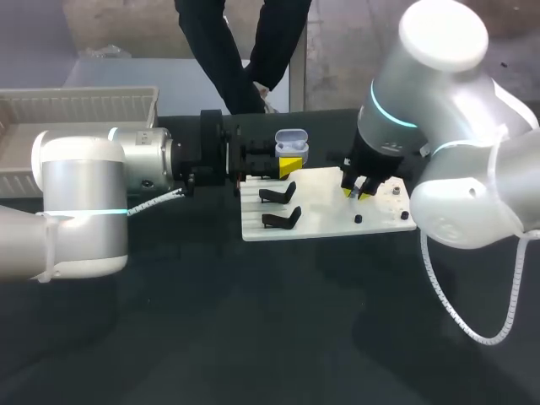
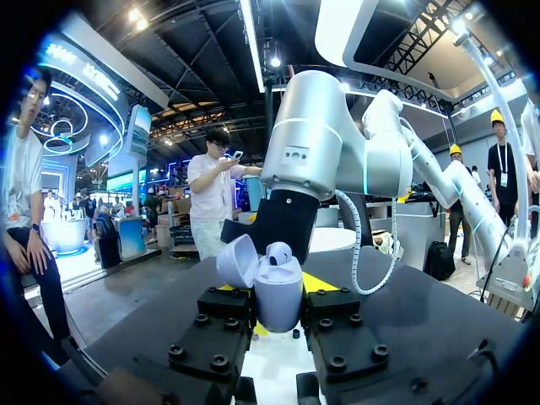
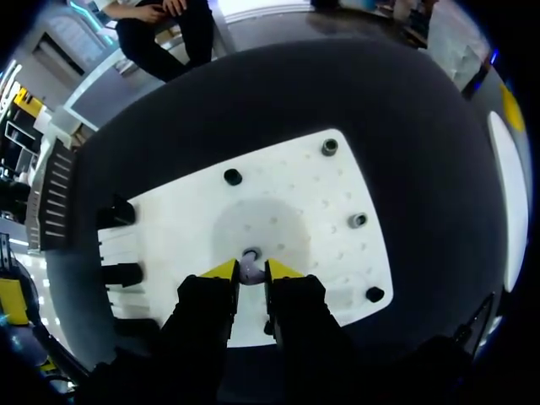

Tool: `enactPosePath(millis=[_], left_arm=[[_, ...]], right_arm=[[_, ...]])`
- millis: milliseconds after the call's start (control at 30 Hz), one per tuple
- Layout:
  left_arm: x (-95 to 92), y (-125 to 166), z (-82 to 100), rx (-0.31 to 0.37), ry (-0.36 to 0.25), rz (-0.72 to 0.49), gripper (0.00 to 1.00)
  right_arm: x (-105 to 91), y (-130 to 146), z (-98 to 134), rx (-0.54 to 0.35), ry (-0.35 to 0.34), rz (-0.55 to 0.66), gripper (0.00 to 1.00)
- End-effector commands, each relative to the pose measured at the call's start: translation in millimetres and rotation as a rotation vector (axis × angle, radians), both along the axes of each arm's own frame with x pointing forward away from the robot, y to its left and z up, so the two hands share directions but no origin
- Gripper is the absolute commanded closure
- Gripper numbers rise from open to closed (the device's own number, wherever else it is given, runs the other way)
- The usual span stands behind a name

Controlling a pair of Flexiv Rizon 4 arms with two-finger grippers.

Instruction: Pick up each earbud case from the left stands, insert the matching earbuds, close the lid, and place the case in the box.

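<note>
**One case in hand, second earbud in the pinch, lid and box yet to do**

The left gripper point(image 2: 278, 314) is clamped on the earbud case point(image 2: 279, 291) and holds it upright just off the back-left corner of the white board point(image 1: 329, 221), with the lid point(image 2: 238, 261) swung open. Judging from the left wrist view, a first earbud point(image 2: 279, 251) appears to be seated in the case already. The right gripper point(image 3: 251, 272) stands over the middle of the board, its yellow tips pinched on a small pale second earbud point(image 3: 251, 268) at its holder. The three black stands point(image 1: 279, 196) on the board's left edge are bare. By my judgement the pick-up is done and the insertion is about half done. What remains is seating the second earbud, shutting the lid and carrying the case to the box point(image 1: 80, 105), well to the left of the board. Whether the box already holds any cases cannot be told
</note>
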State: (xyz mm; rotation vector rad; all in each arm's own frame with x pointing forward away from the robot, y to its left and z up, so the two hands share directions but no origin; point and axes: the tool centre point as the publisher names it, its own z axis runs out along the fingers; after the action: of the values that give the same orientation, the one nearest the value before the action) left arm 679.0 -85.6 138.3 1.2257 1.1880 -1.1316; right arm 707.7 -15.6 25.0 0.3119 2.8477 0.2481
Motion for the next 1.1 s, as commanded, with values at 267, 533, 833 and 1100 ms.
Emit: enactPosePath(millis=[267,533,833,1100], left_arm=[[-1.3,0,-1.0,-0.005,-0.005,0.006,1.00],[-1.3,0,-1.0,-0.005,-0.005,0.006,1.00],[-1.3,0,-1.0,-0.005,-0.005,0.006,1.00],[-1.3,0,-1.0,-0.005,-0.005,0.006,1.00]], right_arm=[[0.0,1,1,-0.008,0.002,-0.001,1.00],[-3.7,-1,16,-0.010,-0.012,0.007,1.00],[-24.6,-2,41,-0.030,0.021,0.110,1.00],[-54.3,-6,78,-0.081,0.034,0.262,1.00]])
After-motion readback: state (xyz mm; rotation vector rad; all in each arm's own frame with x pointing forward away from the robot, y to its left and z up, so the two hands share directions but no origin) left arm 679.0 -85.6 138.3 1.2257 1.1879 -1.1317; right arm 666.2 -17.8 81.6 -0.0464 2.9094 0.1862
